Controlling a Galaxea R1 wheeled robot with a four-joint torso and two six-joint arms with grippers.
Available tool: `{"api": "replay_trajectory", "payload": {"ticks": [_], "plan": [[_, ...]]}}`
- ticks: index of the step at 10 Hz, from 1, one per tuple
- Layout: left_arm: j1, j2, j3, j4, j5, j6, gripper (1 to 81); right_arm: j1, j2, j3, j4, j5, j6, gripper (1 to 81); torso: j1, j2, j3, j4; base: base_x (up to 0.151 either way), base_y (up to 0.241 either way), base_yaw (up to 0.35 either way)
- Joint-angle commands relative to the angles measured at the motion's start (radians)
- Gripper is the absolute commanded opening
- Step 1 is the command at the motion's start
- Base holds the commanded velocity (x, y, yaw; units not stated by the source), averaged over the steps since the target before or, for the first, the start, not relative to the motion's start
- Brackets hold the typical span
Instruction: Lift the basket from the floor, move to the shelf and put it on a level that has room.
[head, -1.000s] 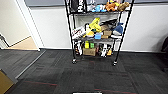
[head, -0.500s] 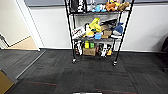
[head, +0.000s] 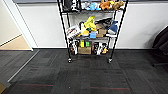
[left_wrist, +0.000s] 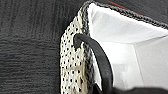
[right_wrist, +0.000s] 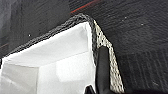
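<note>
Office-like room, dark grey carpet-tile floor, plain white wall, wheeled black wire shelf crowded with toys and boxes, doorway onto tan flooring, dark chair at the edge.

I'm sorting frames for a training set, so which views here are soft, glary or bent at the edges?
Head view: soft throughout, the toys on the shelf smeared into colour blobs, the door frame leaning from wide-angle distortion. Left wrist view: the basket weave is fairly readable, but its white lining is nearly washed out. Right wrist view: the lining is likewise bright and featureless, the floor dim and grainy.
</note>
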Motion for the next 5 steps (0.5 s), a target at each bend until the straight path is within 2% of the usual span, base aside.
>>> {"api": "replay_trajectory", "payload": {"ticks": [1,2,3,4,5], "plan": [[-0.108,-0.046,0.076,-0.004,0.053,0.004,1.0,0.052,-0.102,0.114,0.035,0.018,0.007,1.0,-0.062,0.095,0.0,-0.091,0.0,0.0,0.0],[-0.108,-0.049,0.086,-0.006,0.053,0.004,1.0,0.049,-0.119,0.138,0.037,0.02,0.007,1.0,-0.084,0.13,0.0,-0.029,0.0,0.0,0.0],[-0.103,-0.064,0.107,-0.007,0.053,0.004,1.0,0.039,-0.125,0.144,0.037,0.02,0.004,1.0,-0.102,0.16,0.0,-0.057,0.0,0.0,0.0],[-0.099,-0.077,0.126,-0.009,0.052,0.004,1.0,0.029,-0.121,0.14,0.034,0.018,0.002,1.0,-0.117,0.182,0.0,-0.069,0.0,0.0,0.0],[-0.089,-0.092,0.141,-0.01,0.043,0.004,1.0,0.025,-0.116,0.137,0.029,0.017,0.002,1.0,-0.136,0.212,0.029,-0.072,0.0,0.0,0.0]]}}
